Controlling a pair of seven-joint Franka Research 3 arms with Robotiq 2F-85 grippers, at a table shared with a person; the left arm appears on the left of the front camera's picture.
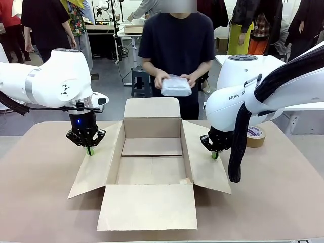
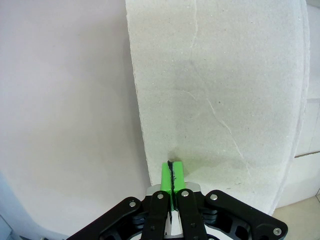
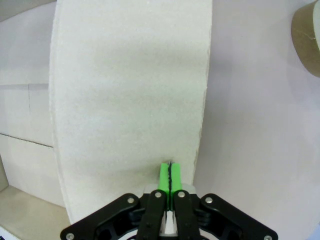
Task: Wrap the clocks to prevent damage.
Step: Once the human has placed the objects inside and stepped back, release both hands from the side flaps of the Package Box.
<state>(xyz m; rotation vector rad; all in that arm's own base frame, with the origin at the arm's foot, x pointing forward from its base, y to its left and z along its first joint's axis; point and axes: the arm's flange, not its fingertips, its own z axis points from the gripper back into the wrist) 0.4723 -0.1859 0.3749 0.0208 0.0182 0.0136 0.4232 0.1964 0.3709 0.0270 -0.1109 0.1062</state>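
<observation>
left gripper (image 1: 89, 150): pads pressed together, tip on box's left flap (image 1: 96, 169) | right gripper (image 1: 215, 154): pads pressed together, tip on right flap (image 1: 205, 169) | box (image 1: 152, 127): open, mid-table | wrapped clock (image 1: 176, 86): in person's hands (image 1: 161, 80), above the table's far edge behind box | tape (image 1: 255, 135): on table, right of right gripper

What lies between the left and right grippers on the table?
In the front view, the open cardboard box sits between the left gripper and the right gripper, empty, its side flaps spread under them.
</observation>
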